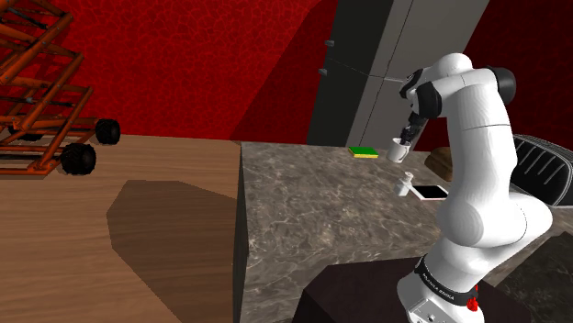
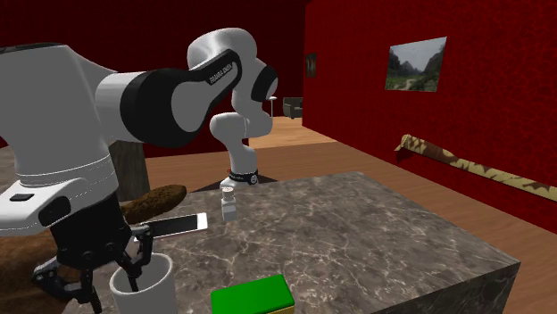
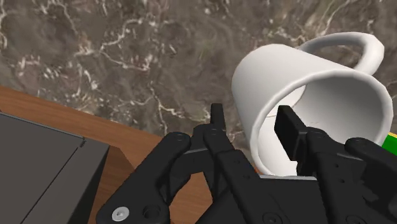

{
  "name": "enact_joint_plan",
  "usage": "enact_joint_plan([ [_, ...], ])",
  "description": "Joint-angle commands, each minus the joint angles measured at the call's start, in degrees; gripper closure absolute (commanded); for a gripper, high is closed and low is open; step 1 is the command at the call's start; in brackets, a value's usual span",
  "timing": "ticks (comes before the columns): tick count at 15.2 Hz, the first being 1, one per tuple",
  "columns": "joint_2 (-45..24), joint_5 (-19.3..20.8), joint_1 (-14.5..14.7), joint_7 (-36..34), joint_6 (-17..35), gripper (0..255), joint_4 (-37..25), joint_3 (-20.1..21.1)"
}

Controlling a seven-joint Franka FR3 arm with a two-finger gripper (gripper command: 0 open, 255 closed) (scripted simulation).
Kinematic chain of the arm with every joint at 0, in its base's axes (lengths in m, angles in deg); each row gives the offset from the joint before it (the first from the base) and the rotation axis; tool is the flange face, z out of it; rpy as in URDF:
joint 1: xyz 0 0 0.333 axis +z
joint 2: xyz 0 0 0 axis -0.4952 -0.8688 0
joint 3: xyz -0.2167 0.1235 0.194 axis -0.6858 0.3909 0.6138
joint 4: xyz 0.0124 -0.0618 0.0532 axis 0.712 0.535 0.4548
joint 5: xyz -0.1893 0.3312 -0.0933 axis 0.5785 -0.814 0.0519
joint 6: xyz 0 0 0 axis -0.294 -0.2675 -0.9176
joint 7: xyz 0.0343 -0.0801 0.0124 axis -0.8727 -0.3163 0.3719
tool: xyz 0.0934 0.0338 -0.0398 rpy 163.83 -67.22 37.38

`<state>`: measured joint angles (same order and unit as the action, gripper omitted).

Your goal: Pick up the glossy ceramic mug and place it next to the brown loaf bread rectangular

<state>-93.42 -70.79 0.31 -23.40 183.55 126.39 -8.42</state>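
Closest to me is the big white arm (image 2: 54,134), bent over so that its wrist hangs low above the near corner of the bench (image 2: 375,223), a grey-veined marble slab, and I'd say it leans that far because the mug stands close to the bench's edge rather than out in the middle. Behind the wrist lies the brown loaf (image 2: 156,201), near that same edge, so the carry ahead looks short. The white mug (image 3: 286,70) stands upright under the wrist, and the black hand (image 3: 251,124) is open around its wall, one finger down inside the mouth and the other outside, clear of it. My guess is that the body is too wide to span, so the thin rim is the sensible hold, and the handle points away where it can't get in the way. The mug's foot has not left the marble. Just beside it sits a green sponge (image 2: 254,294) at the bench's edge. A flat phone (image 2: 178,223) lies beyond the mug, near the loaf, which narrows the free spot there. A small white shaker (image 2: 228,203) stands past it, further in.
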Motion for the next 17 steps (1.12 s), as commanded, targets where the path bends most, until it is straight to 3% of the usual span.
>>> enact_joint_plan([
  [1, 0.0, 0.0, 0.0, 0.0, 0.0, 0, 0.0, 0.0],
  [5, 0.01, 0.0, 0.0, 0.0, 0.0, 0, 0.0, 0.0],
  [9, 1.59, 1.45, -1.01, -1.25, -6.05, 0, -5.16, -0.93],
  [17, 1.59, 1.45, -1.01, -1.25, -6.05, 0, -5.16, -0.93],
])
